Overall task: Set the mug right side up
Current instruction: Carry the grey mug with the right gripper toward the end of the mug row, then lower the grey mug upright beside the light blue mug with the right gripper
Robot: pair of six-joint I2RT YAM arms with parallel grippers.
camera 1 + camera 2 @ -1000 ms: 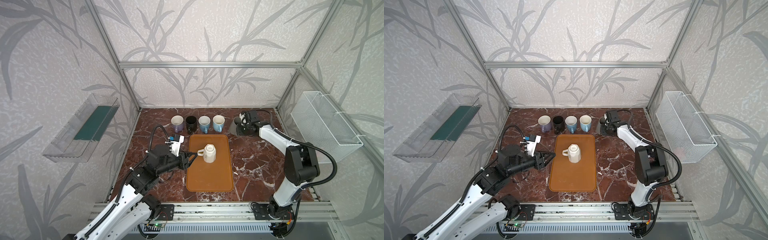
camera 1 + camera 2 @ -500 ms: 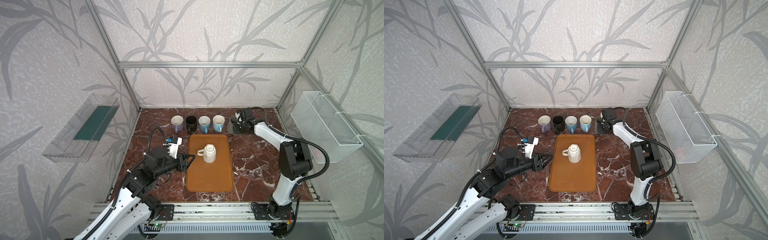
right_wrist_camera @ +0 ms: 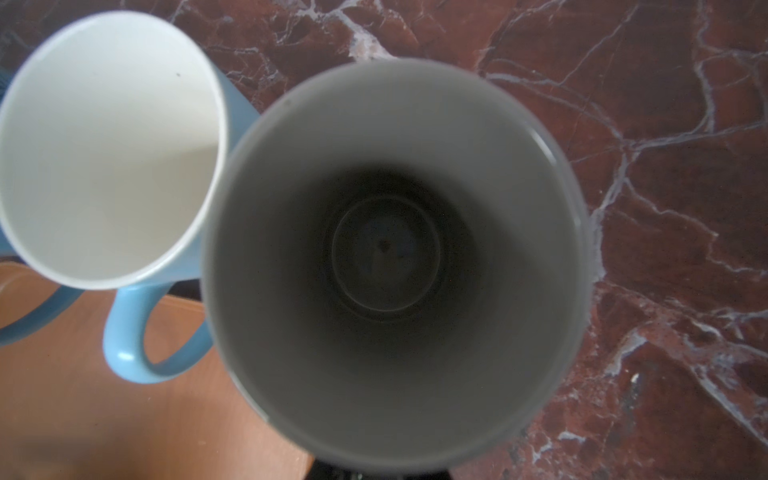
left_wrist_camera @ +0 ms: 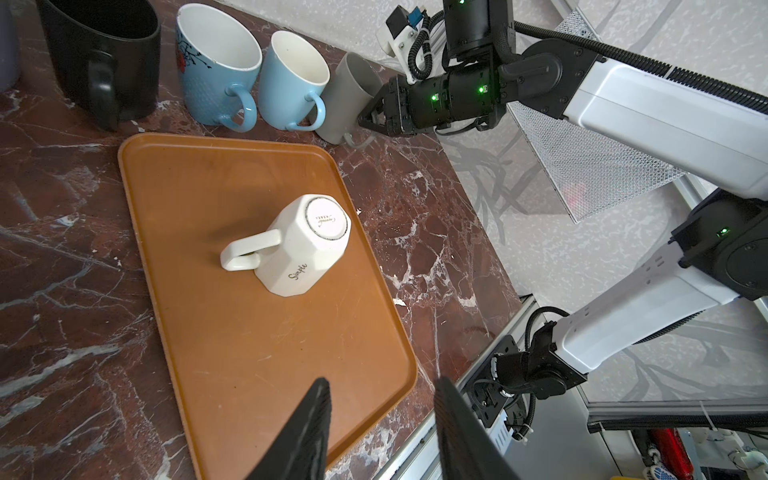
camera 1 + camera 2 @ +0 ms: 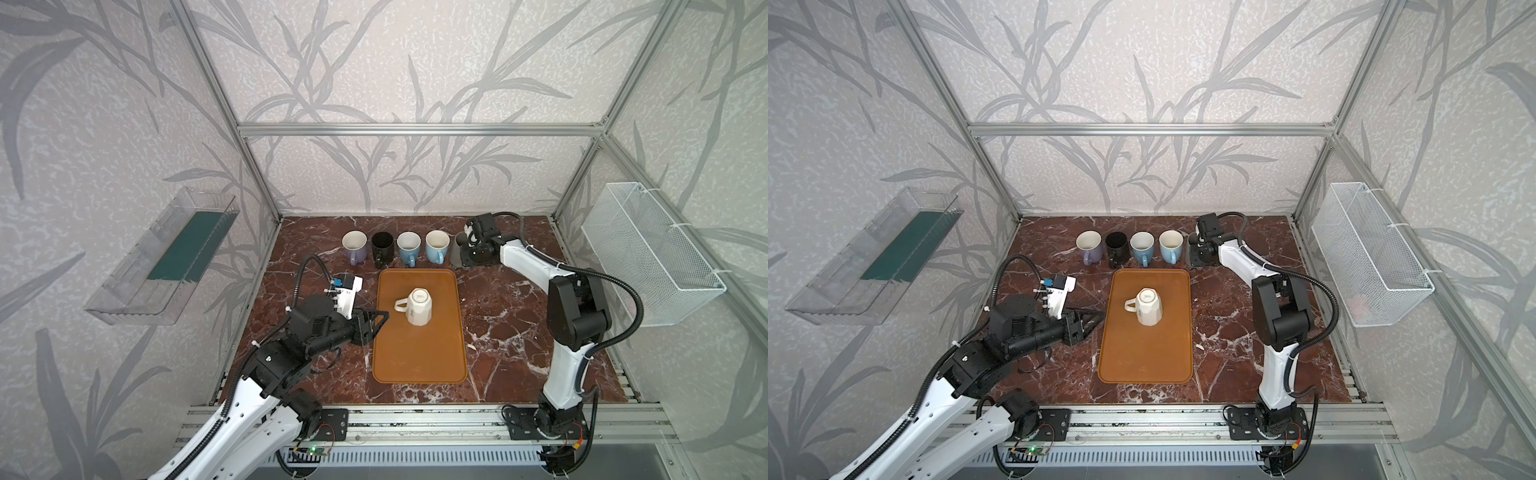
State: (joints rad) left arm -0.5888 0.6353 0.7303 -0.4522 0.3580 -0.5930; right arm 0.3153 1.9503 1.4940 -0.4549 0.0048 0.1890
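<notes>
A white mug (image 5: 419, 307) (image 5: 1149, 307) (image 4: 299, 245) stands upside down on the orange tray (image 5: 415, 361) (image 4: 249, 353), base up, handle toward the left arm. My left gripper (image 5: 384, 316) (image 5: 1098, 318) (image 4: 382, 380) hovers at the tray's left edge, open and empty, a short way from that handle. At the back, my right gripper (image 5: 467, 259) (image 4: 365, 118) is shut on a grey mug (image 5: 458, 249) (image 4: 349, 99) (image 3: 390, 249) by its handle side. This grey mug is mouth up at the right end of the mug row. In the right wrist view its rim hides the jaws.
Behind the tray stand several upright mugs: purple (image 5: 354, 245), black (image 5: 382, 245), blue (image 5: 408, 245) and light blue (image 5: 436, 245) (image 3: 112, 145), which is close beside the grey mug. A wire basket (image 5: 652, 249) hangs on the right wall, a clear bin (image 5: 162, 257) on the left.
My right gripper has carried the grey mug a little leftward, up against the row of mugs. The left arm has shifted only slightly; the white mug has not moved.
</notes>
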